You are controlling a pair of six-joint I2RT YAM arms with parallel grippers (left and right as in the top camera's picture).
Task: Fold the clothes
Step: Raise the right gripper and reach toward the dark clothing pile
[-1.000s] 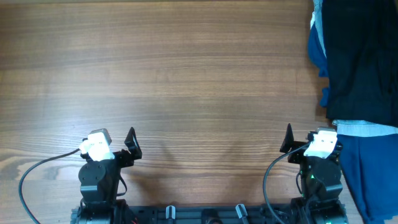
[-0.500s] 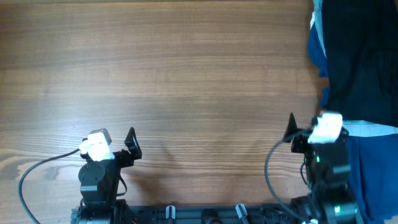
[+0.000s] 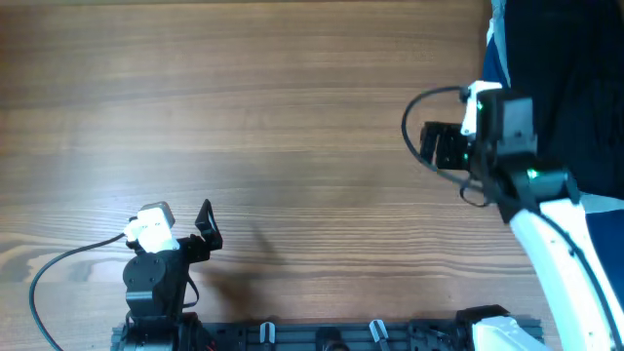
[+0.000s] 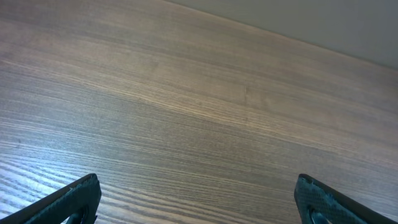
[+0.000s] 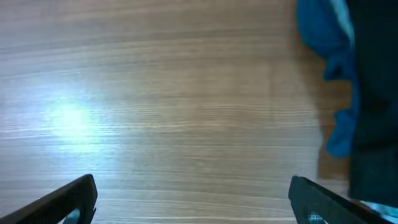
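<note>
The clothes, a plain black garment (image 3: 570,88), lie bunched at the table's far right edge; the right wrist view shows them (image 5: 376,93) along its right side. My right gripper (image 3: 447,146) hangs open above bare wood just left of the garment, with nothing between its fingers (image 5: 193,186). My left gripper (image 3: 185,232) rests open near the front left, over bare wood (image 4: 198,190), far from the garment.
A royal blue cloth (image 3: 497,73) sticks out from under the black garment's left edge, showing as folds (image 5: 323,31) in the right wrist view. A light blue denim band (image 3: 606,202) and more blue fabric (image 3: 595,273) lie at the front right. The wooden table (image 3: 273,117) spreads left.
My right arm has lifted off its rest at the front right and swung out to the far side, beside the black garment's left edge. The left arm has stayed still.
</note>
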